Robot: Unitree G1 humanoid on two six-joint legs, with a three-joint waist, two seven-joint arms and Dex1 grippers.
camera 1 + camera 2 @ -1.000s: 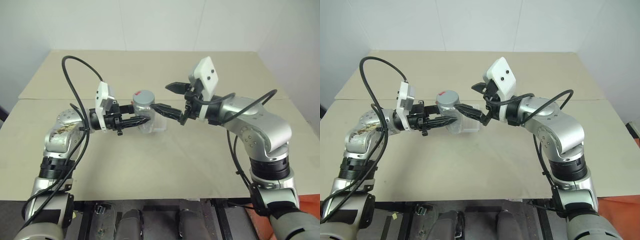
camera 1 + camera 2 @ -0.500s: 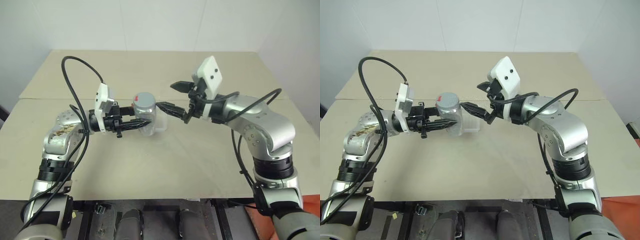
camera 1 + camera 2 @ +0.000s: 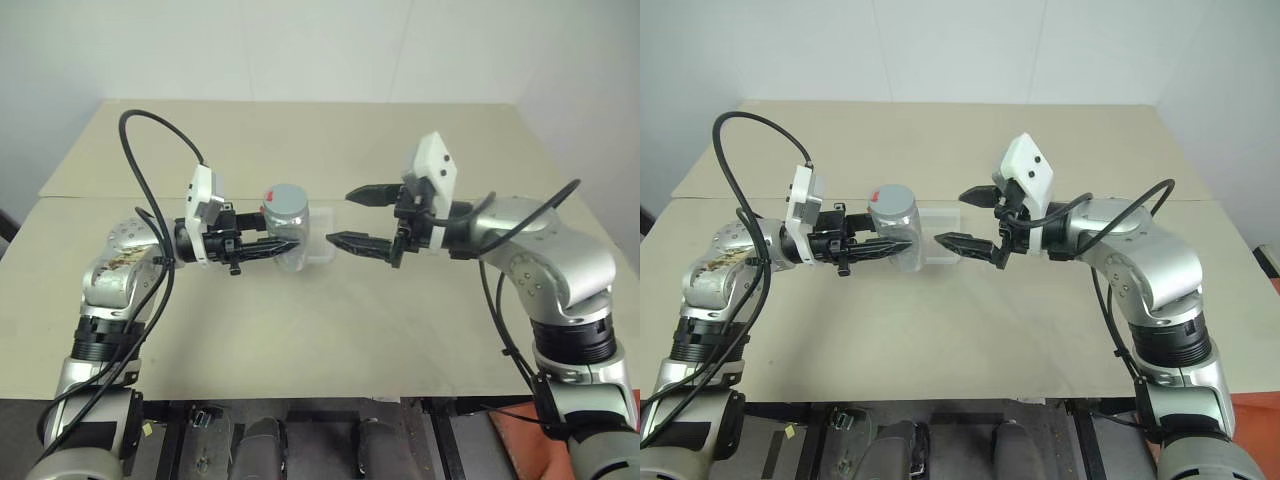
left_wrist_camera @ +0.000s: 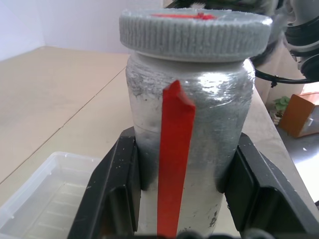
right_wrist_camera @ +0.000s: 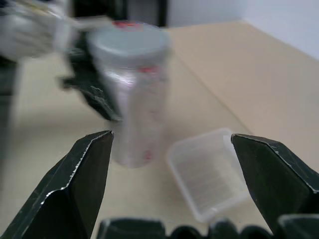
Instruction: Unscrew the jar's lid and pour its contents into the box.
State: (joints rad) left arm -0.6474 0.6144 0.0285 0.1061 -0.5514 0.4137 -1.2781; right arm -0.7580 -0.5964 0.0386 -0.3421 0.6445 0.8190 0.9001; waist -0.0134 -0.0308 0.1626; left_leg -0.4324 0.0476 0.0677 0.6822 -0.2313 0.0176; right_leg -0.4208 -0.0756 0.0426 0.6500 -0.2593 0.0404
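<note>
The jar (image 3: 288, 232) stands upright above the table, its grey lid (image 3: 286, 196) with a red mark screwed on. My left gripper (image 3: 284, 244) is shut on the jar's body; in the left wrist view both fingers (image 4: 115, 189) clamp the jar (image 4: 189, 124) under the lid (image 4: 194, 30). I cannot make out the contents through the silvery wall. The clear box (image 3: 940, 228) lies on the table just behind the jar. My right gripper (image 3: 340, 217) is open, level with the jar and a short gap to its right, holding nothing.
The tan table (image 3: 330, 330) stretches wide in front and behind, with a seam running across it behind the arms. Black cables loop from both wrists. An orange object (image 4: 296, 114) sits off the table's edge.
My right gripper, still open, has pulled back to the right, away from the jar, and swung round. The left gripper and the jar have stayed in place.
</note>
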